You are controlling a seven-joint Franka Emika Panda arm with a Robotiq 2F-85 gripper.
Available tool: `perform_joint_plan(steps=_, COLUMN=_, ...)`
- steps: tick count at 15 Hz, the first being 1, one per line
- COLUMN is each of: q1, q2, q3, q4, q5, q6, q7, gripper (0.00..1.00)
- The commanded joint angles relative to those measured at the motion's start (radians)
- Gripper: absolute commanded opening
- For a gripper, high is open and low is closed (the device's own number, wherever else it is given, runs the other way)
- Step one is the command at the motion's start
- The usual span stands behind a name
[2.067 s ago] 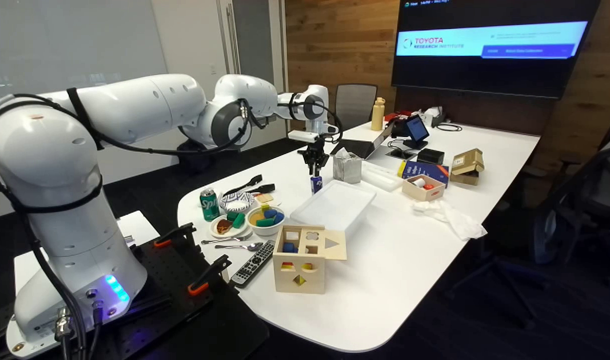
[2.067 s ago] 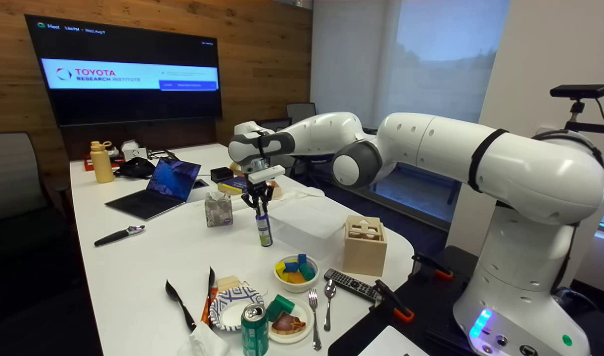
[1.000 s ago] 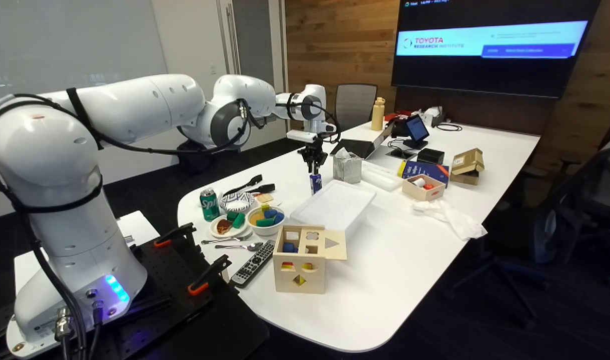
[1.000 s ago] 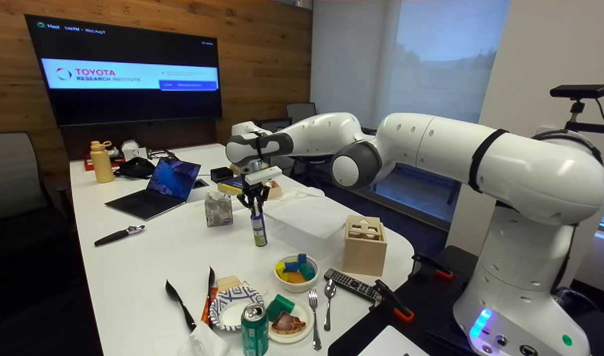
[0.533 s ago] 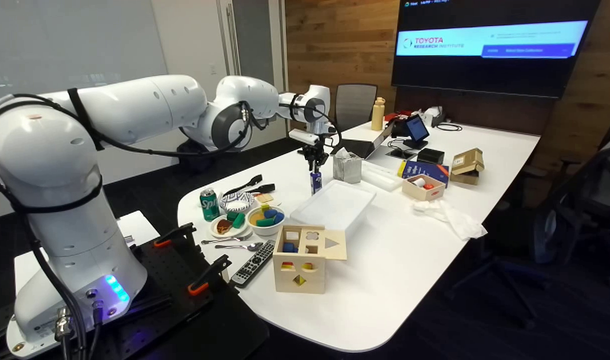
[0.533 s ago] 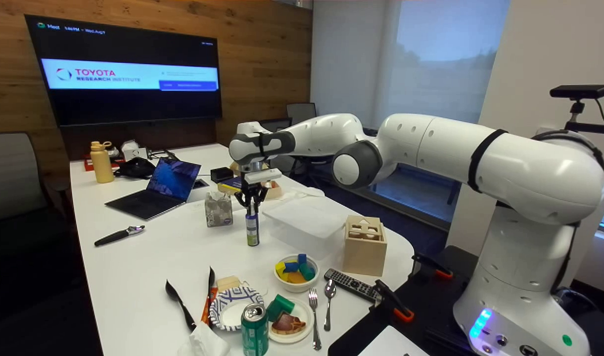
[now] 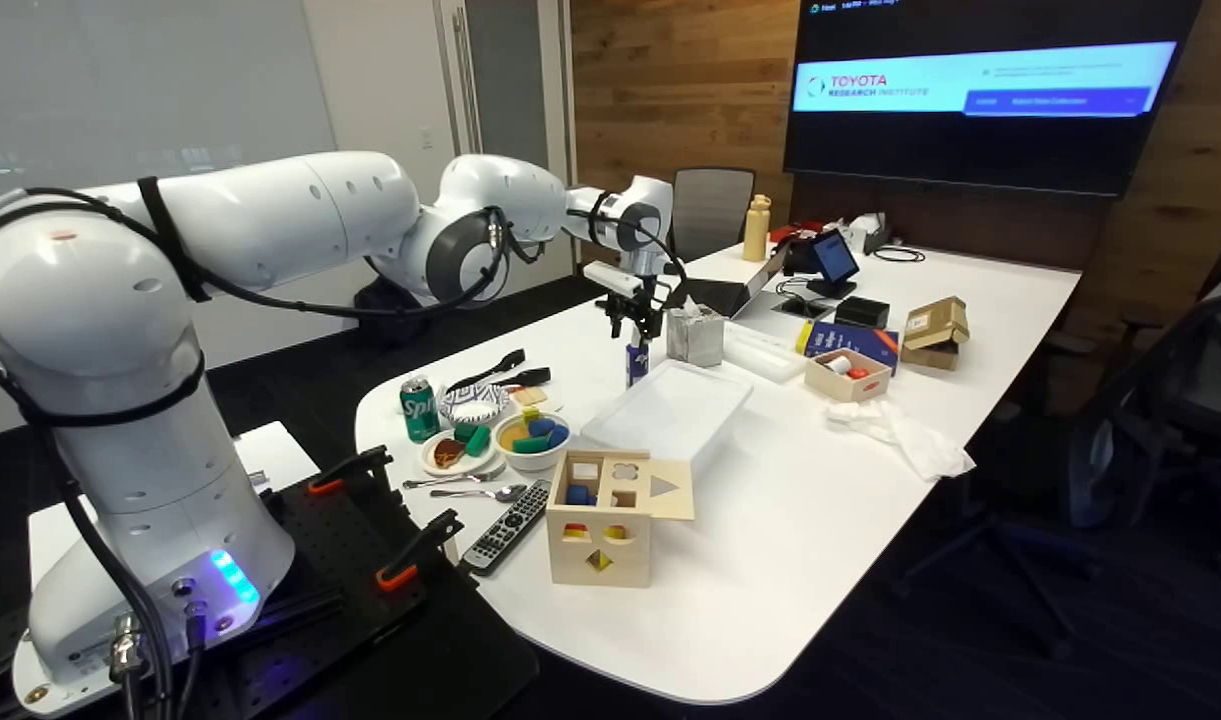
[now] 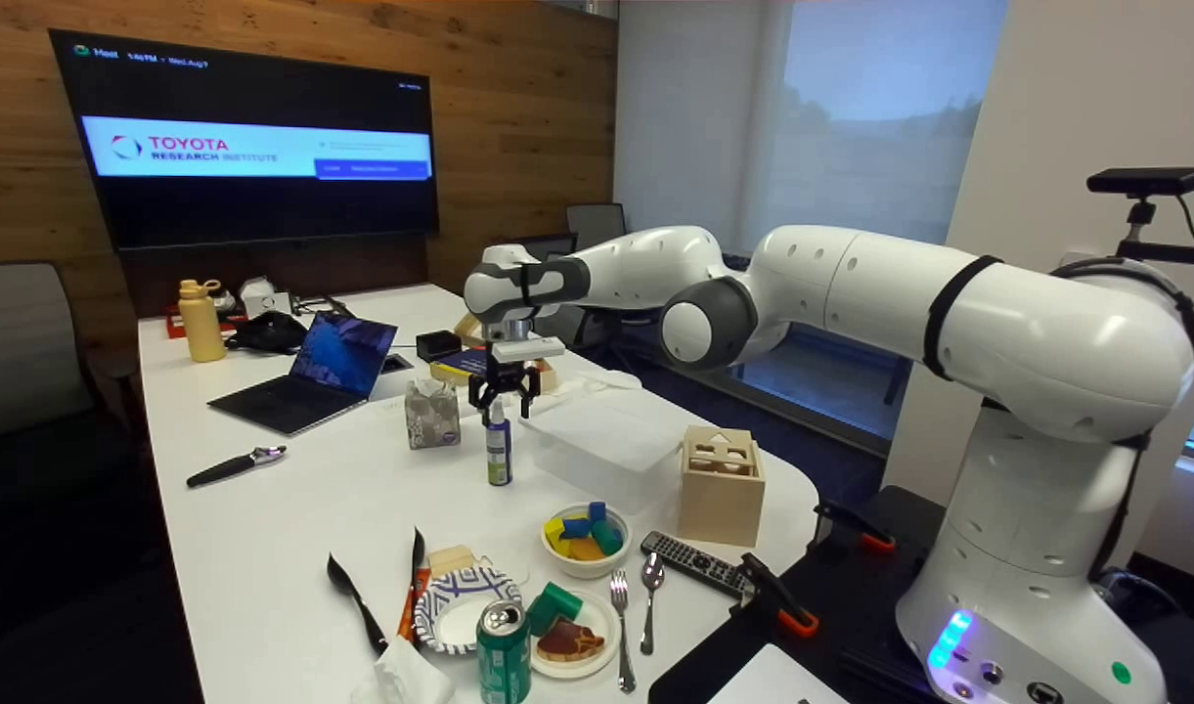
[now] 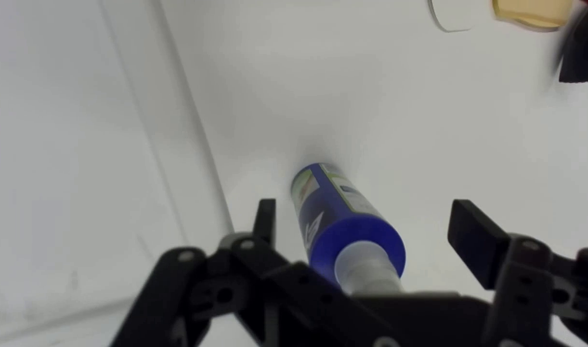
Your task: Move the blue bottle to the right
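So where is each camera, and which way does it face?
An exterior view: raised near the robot's base, facing down the table; base and arm show from picture left.
An exterior view: raised too, facing the wall screen; base and arm show from picture right.
Wrist view: mounted by the open pincer, looking down at the blue bottle; only the pincer shows.
Both exterior views share table, screen, arm and bottle, from opposite sides.

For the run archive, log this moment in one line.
blue bottle: upright on white table | jaws: open, its top between them | grip: none
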Motion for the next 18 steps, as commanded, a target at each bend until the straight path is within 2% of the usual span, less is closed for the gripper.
perform_joint_plan(steps=1, q1=-0.001, q2=0.000, q3=-0.010, q4=0.020, q5=0.003, q6=-0.071, q7=0.022, gripper=1.00)
perform_joint_plan(steps=4, q1=0.015, q2=0.000, q3=-0.038, q4=0.054, q5=-0.025, q6=-0.191, q7=0.034, gripper=1.00)
perform_joint_plan(steps=5, q1=0.019, q2=-0.037, q3=-0.046, q4=-0.004, q5=-0.035, q6=-0.182, q7=0.033, gripper=1.00)
perform_joint_plan(steps=11, q1=0.052, q2=-0.052, q3=-0.088, q4=0.023, q5=-0.088, q6=-0.146, q7=0.047, gripper=1.00)
perform_joint_plan(steps=18, q1=0.075, q2=-0.079, q3=-0.100, q4=0.030, q5=-0.086, q6=-0.147, q7=0.212, gripper=1.00)
